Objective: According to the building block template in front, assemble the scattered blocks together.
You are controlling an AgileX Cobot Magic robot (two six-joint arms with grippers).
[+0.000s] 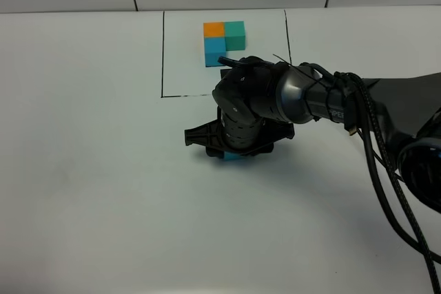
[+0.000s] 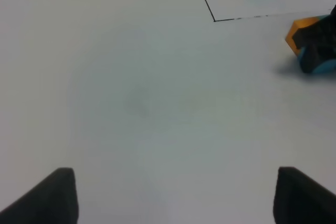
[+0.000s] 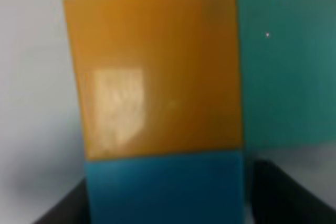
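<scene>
The building block template (image 1: 224, 40), an orange, teal and blue L inside a black drawn frame, lies at the far middle of the table. The scattered blocks sit just in front of it under my right gripper (image 1: 231, 148), so only a sliver of the blue cube (image 1: 233, 158) shows from above. In the right wrist view the orange cube (image 3: 157, 66) touches the teal cube (image 3: 286, 61) on one side and the blue cube (image 3: 165, 187) on another. My right gripper (image 3: 168, 203) straddles the blue cube, with a thin gap at one finger. My left gripper (image 2: 173, 198) stands wide open over bare table.
The white table (image 1: 89, 170) stretches to the left and front. The right arm and its black cables (image 1: 386, 170) cross the right side. The left wrist view shows the frame corner (image 2: 214, 20), the orange cube (image 2: 300, 27) and the right gripper (image 2: 321, 43) at its right edge.
</scene>
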